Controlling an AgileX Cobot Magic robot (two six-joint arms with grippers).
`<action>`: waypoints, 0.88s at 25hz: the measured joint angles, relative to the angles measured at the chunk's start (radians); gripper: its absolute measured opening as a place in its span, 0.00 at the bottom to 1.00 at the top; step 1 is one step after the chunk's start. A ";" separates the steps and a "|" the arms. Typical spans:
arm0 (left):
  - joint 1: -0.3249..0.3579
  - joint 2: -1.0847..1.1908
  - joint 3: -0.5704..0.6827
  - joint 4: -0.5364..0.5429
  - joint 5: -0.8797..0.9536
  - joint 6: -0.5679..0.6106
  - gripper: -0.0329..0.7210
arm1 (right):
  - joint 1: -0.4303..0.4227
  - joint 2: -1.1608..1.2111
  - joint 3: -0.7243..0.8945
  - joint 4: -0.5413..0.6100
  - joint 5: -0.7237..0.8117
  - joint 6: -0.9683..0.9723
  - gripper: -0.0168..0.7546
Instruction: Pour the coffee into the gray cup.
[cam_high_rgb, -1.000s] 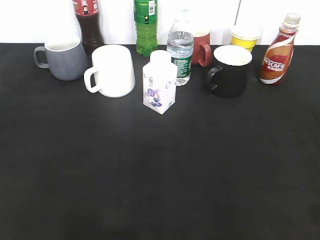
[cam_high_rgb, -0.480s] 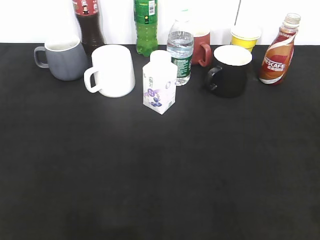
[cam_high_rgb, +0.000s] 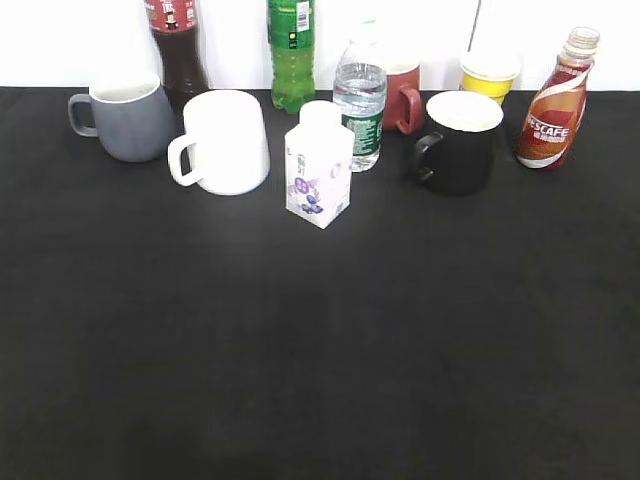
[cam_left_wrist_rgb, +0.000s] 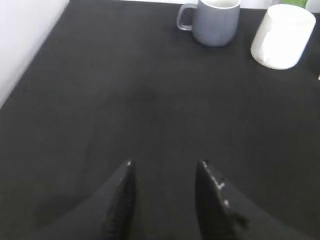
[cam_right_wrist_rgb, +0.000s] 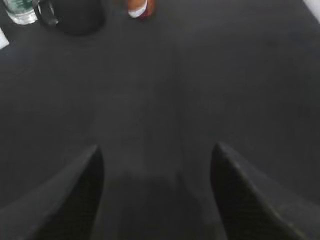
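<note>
Nothing on the table has moved over the last second: the coffee (cam_high_rgb: 555, 105) stands ahead of the right gripper (cam_right_wrist_rgb: 156, 187), untouched. The gray cup (cam_left_wrist_rgb: 214, 21) sits ahead of the left gripper (cam_left_wrist_rgb: 165, 197). Both pincers are spread and empty, so the task has barely begun.

Each tool shows two dark, tapering fingers: left tool (cam_left_wrist_rgb: 165, 167) with ribbed inner faces, right tool (cam_right_wrist_rgb: 157, 150) blurred.

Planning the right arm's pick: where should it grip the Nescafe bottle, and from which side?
Grip the Nescafe bottle at its narrowed waist on the label, coming from the front. It stands upright at the table's right end, the black mug to its left, the front clear.
</note>
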 joint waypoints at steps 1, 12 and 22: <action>0.000 0.000 0.000 0.000 0.000 0.000 0.45 | 0.000 0.000 0.000 0.000 0.000 0.000 0.71; 0.000 0.000 0.000 0.000 0.000 0.000 0.45 | 0.000 0.000 0.000 0.000 0.000 0.000 0.71; 0.000 0.000 0.000 0.000 0.000 0.000 0.45 | 0.000 0.000 0.000 0.000 0.000 0.000 0.71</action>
